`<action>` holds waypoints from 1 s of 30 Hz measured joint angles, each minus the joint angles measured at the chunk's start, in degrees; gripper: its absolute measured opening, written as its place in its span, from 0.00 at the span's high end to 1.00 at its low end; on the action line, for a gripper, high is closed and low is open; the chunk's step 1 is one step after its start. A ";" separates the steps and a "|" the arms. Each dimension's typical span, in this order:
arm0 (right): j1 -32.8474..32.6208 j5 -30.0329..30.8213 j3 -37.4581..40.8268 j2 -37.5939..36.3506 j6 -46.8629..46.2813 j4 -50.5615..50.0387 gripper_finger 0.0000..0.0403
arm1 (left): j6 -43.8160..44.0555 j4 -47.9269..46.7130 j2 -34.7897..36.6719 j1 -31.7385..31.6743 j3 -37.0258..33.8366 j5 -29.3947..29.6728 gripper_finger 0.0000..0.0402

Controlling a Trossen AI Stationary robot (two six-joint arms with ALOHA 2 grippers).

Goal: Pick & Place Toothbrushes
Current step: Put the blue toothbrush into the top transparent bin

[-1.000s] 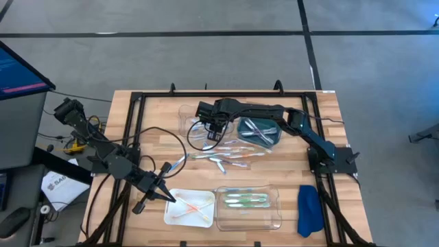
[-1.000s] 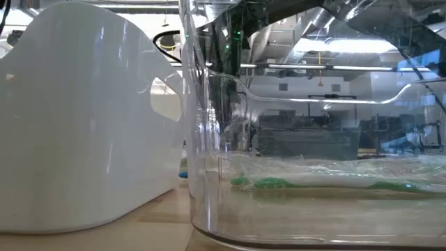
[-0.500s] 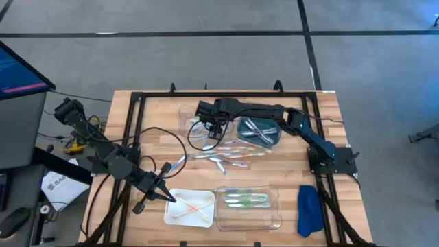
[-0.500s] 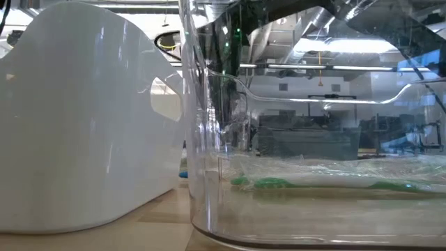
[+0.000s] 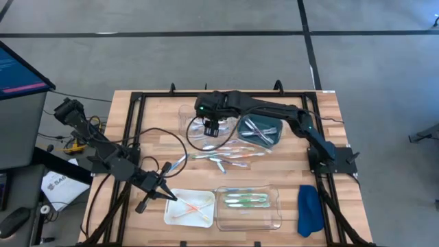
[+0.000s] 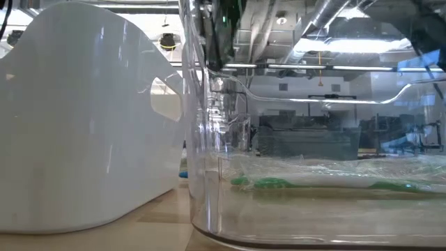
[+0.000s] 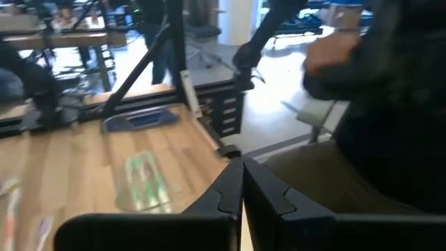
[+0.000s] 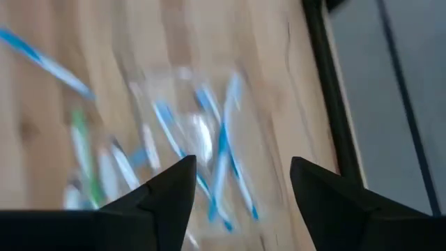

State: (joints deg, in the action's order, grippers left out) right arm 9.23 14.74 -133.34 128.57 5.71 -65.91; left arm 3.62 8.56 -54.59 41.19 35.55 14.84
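Observation:
My right gripper (image 5: 210, 128) (image 8: 244, 188) hangs open over a clear tray (image 5: 191, 123) at the far middle of the table. Light blue toothbrushes (image 8: 209, 146) lie in that tray, and nothing is between the fingers. Loose toothbrushes (image 5: 221, 155) lie on the wood at the table's middle. Grey-white ones rest in a teal tray (image 5: 274, 137), green ones (image 5: 245, 200) in a clear tray (image 5: 274, 213) at the near edge, and orange-pink ones (image 5: 194, 206) in a white tray (image 5: 173, 214). My left gripper (image 5: 167, 193) (image 7: 242, 183) waits shut beside the white tray's left end.
A blue cloth (image 5: 309, 209) lies at the near right corner. A black frame (image 5: 134, 130) runs round the table, and cables (image 5: 161, 137) loop over its left part. A laptop (image 5: 17, 75) stands beyond the table's left edge. The white tray (image 6: 83, 139) and the clear tray (image 6: 313, 195) fill the low view.
My right gripper has risen from the far clear tray. In the low view its fingers have climbed toward the picture's top. The toothbrushes in that tray stay where they lay. My left arm has kept still.

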 joint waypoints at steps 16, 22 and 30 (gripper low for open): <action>-12.04 -5.00 0.02 -4.71 5.97 6.99 0.44 | 5.02 1.17 -1.88 -0.02 -0.98 2.34 0.99; -13.48 -13.03 0.02 -4.71 6.21 7.66 0.44 | 6.10 3.02 -5.42 -0.02 -0.98 2.33 0.99; -14.77 -13.44 7.07 -4.87 2.48 12.83 0.44 | 7.43 3.46 -6.32 -0.26 -0.98 2.79 0.99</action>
State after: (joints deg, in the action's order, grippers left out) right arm -5.54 1.30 -126.27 123.70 8.19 -53.08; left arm 11.05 12.02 -60.90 40.93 34.57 17.63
